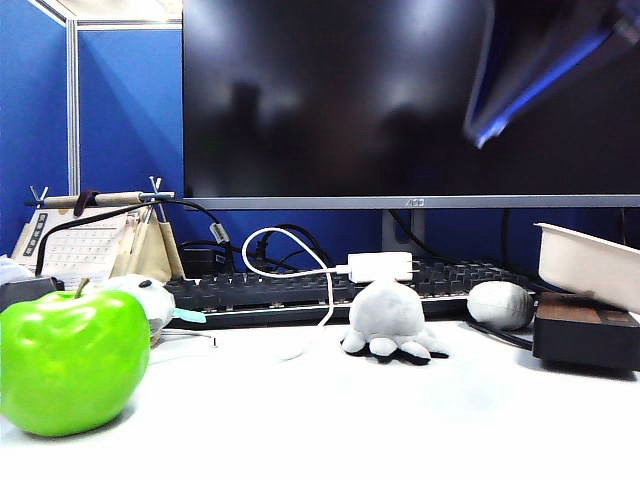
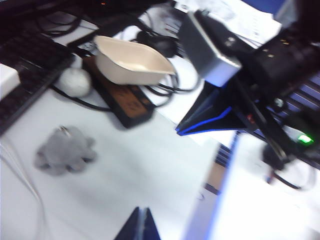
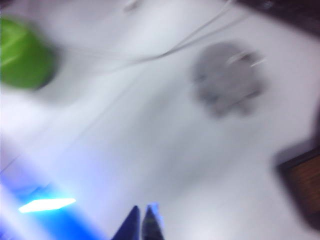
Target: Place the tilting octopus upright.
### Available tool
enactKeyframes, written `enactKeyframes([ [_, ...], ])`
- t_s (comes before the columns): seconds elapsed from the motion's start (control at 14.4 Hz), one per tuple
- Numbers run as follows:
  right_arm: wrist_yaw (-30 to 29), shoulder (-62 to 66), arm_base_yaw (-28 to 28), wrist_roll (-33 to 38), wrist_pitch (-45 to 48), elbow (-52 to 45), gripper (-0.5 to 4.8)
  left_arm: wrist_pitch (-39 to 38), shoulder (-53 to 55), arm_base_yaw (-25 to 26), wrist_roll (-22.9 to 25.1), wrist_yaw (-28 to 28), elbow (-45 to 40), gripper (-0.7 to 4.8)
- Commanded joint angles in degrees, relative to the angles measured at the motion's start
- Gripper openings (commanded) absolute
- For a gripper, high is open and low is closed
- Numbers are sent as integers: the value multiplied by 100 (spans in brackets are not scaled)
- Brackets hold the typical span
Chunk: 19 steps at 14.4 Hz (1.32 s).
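My left pincer [image 2: 141, 223] hangs above the white tabletop [image 1: 300, 420] with its dark tips pressed together and nothing between them. My right pincer [image 3: 142, 222] is likewise closed to a hairline gap and empty, high over the tabletop; in the exterior view only a blurred dark shape with a blue edge shows at about 1 o'clock, against the black monitor [image 1: 400, 95].

The tilting octopus [image 1: 390, 320] sits on the tabletop near the middle of the exterior view, grey dome uppermost, stubby tentacles spread beneath with black showing under them, apart from both pincers. Just behind it runs the black keyboard [image 1: 270, 295], with a white adapter [image 1: 380, 267] resting on it and a white cable [image 1: 325, 290] looping down towards the octopus. At 3 o'clock from the octopus lies a smooth grey oval lump [image 1: 500, 304], and beyond that a dark brown box [image 1: 585, 335] with a cream tray [image 1: 585, 265] tilted over it. The green apple [image 1: 70, 360] stands at 8 o'clock, close to the camera, with a white plush toy [image 1: 150, 297] just behind it.

My right wrist view is heavily blurred.
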Motion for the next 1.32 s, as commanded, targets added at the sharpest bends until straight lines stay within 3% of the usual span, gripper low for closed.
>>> enactKeyframes([
  [0.07, 356, -529, 1438, 463, 249, -2, -1, -903, -1082, -4, 0, -9, 11, -6],
  [0.14, 662, -634, 1902, 463, 389, 0, -1, -984, -1403, -4, 0, -17, 11, -6],
  [0.21, 1373, -754, 2741, 509, 577, 0, -1, -1058, -2052, -4, -76, -323, 11, -6],
  [0.35, 2435, -828, 3436, 525, 581, 0, -1, -1069, -2682, -2, -87, -848, 11, -6],
  [0.42, 3823, -831, 3858, 487, 551, 0, -1, -1023, -3187, 0, -52, -1674, 11, -6],
  [0.56, 5025, -831, 3858, -138, 570, 0, -1, -994, -3482, 0, 203, -2507, 11, -5],
  [0.63, 5436, -833, 3775, -442, 614, 0, -1, -992, -3482, 0, 216, -2535, 11, -5],
  [0.7, 5709, -828, 3543, -693, 658, 0, -1, -970, -3414, 0, 302, -2680, -2, -5],
  [0.9, 5705, -828, 2903, -643, 658, 0, -1, -966, -3187, 0, 391, -2706, -42, -5],
  [1.32, 5665, -802, 2809, -640, 656, 0, -1, -1631, -3152, 0, 155, -2684, -42, -5],
])
